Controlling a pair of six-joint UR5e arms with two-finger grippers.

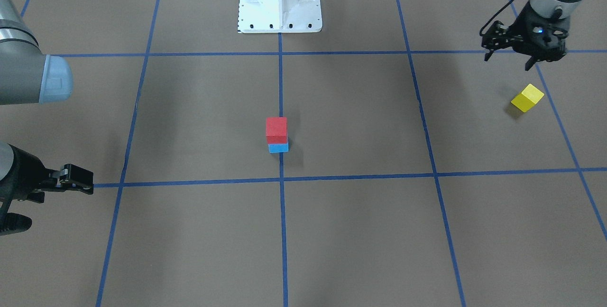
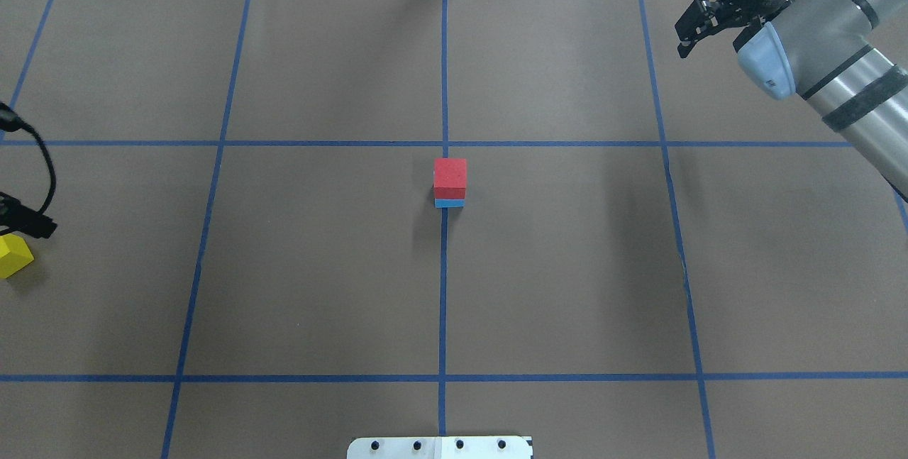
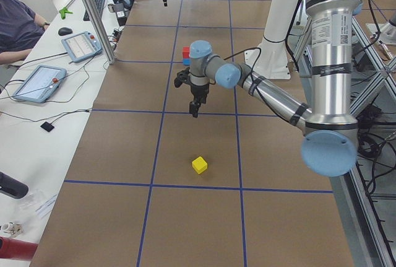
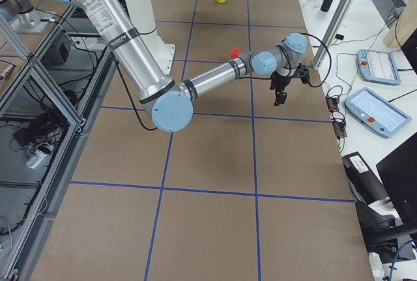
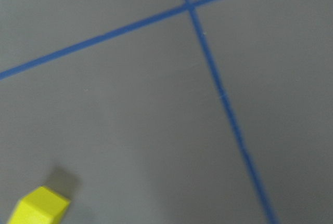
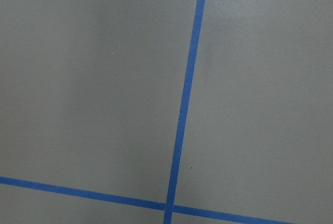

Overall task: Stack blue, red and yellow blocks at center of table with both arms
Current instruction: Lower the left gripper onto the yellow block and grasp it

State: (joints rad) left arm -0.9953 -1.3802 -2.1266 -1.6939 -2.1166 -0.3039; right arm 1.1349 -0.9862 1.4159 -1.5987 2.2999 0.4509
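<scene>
A red block sits on a blue block at the table's centre, also in the overhead view. A yellow block lies alone on the robot's far left side; it shows at the overhead view's left edge and in the bottom left corner of the left wrist view. My left gripper is open and empty, above the table and a little toward the table's centre from the yellow block. My right gripper is open and empty, far off on the right side, away from the stack.
The robot's white base plate stands at the table's robot-side edge. Blue tape lines divide the brown table into squares. In the exterior left view, tablets and an operator are beside the table.
</scene>
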